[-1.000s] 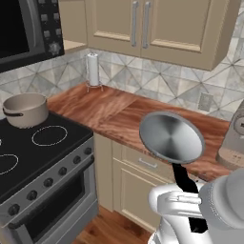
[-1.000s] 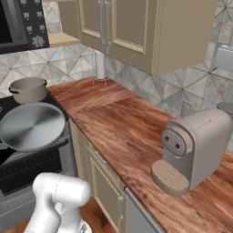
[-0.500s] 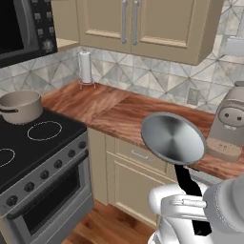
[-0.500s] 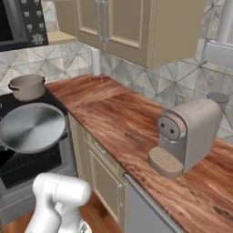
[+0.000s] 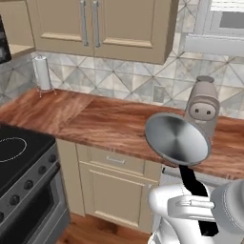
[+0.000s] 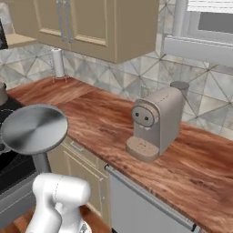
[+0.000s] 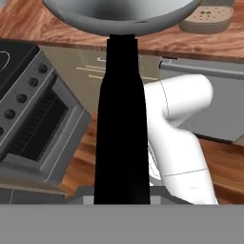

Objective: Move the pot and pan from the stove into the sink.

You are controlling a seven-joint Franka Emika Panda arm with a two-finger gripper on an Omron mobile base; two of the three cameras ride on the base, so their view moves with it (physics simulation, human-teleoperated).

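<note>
The base is driving along the counter [image 5: 95, 121]: since 1 second ago the stove [image 5: 19, 162] has slid toward the left edge of the left base view and the coffee machine [image 6: 152, 123] has moved further into view. The end effector [image 7: 121, 198] stays clamped on the black handle of the pan [image 5: 177, 139], held off the stove, beside the coffee machine. Judging by this, 1 of 2 items is in transit toward the sink.

The whole robot has rolled to the right along the table, so the stove [image 5: 21, 157] now sits at the left edge and the pot has almost slipped out of sight. The coffee machine [image 6: 154, 123], at the right edge of the left base view a second ago, now stands close ahead, just beyond the carried pan [image 5: 177, 139].
</note>
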